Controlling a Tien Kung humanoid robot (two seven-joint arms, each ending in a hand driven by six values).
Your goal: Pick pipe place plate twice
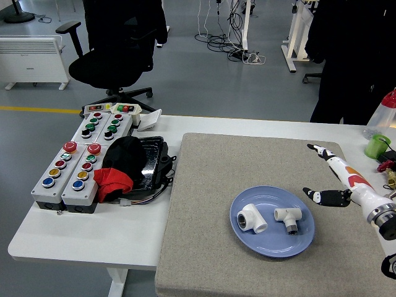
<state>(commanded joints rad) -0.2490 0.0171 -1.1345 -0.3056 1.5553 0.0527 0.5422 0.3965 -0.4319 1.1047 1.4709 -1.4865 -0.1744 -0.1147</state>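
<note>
A blue plate (272, 238) sits on the grey mat (247, 167). Two white pipe fittings lie in it: an elbow fitting (251, 218) on the left and a T-shaped fitting (288, 216) on the right. My right hand (326, 176) is to the right of the plate, raised off it, with its fingers (318, 150) spread open and holding nothing. It is apart from the T-shaped fitting. My left arm is not in view.
Grey button boxes (79, 161) and a black tray with red and black cloth (127, 167) stand at the left. A green cup (376, 146) and a clear bottle (382, 115) stand at the far right. A person in black (352, 55) stands at the far right.
</note>
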